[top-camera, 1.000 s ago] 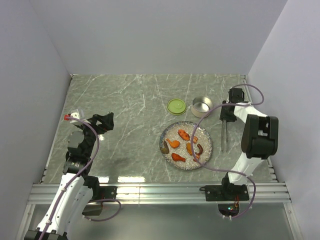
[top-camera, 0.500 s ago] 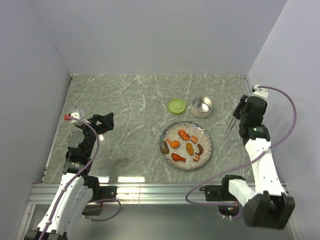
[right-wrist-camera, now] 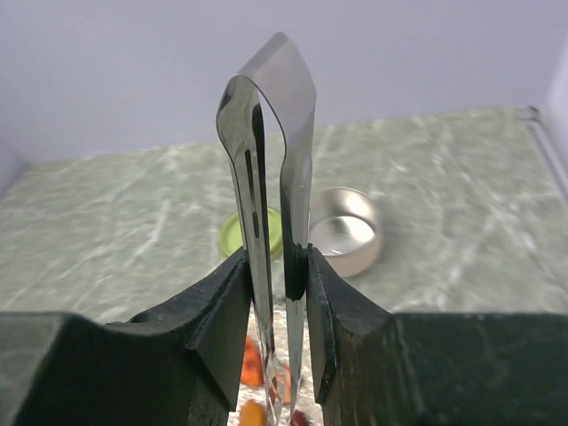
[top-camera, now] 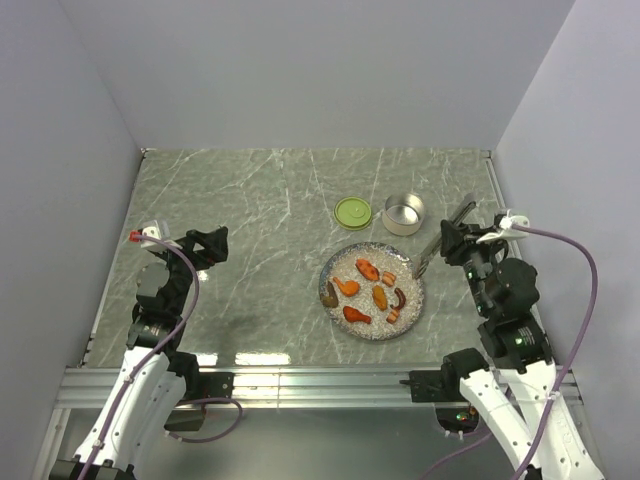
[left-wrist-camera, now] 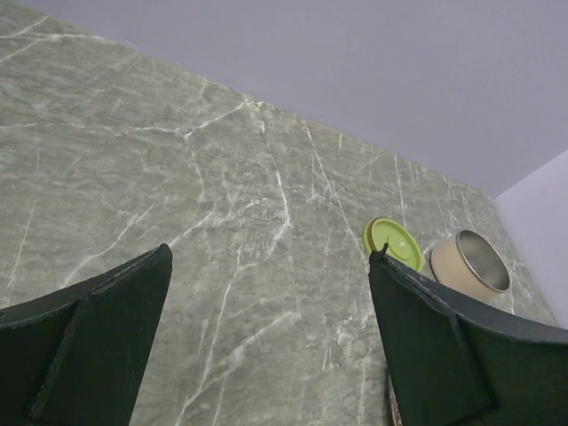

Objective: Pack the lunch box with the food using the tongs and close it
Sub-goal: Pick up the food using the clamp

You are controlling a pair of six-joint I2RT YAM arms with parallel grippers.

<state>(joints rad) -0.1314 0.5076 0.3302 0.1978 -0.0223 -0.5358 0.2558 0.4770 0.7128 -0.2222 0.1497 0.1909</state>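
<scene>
You have nothing to read here: no lettering, brand, number or sign can be made out on the lunch box (top-camera: 404,213), the lime-green lid (top-camera: 353,212), the tongs (top-camera: 428,260) or the plate (top-camera: 345,262). The red tag (top-camera: 133,235) on the left arm is too small to read.

The left arm (top-camera: 140,370) rises from its base at the near left edge, its white link leaning up to a bent elbow and a black wrist. The left pincer (top-camera: 208,243) points toward the far side above the surface (top-camera: 260,200), its two fingers (left-wrist-camera: 98,328) spread wide with nothing between them. The right arm (top-camera: 515,330) stands folded at the near right, its wrist turned leftward. The right pincer (top-camera: 452,243) is clamped on the tongs (right-wrist-camera: 271,124). Their joined end juts out behind the fingers and their slim arms pass between them.
</scene>
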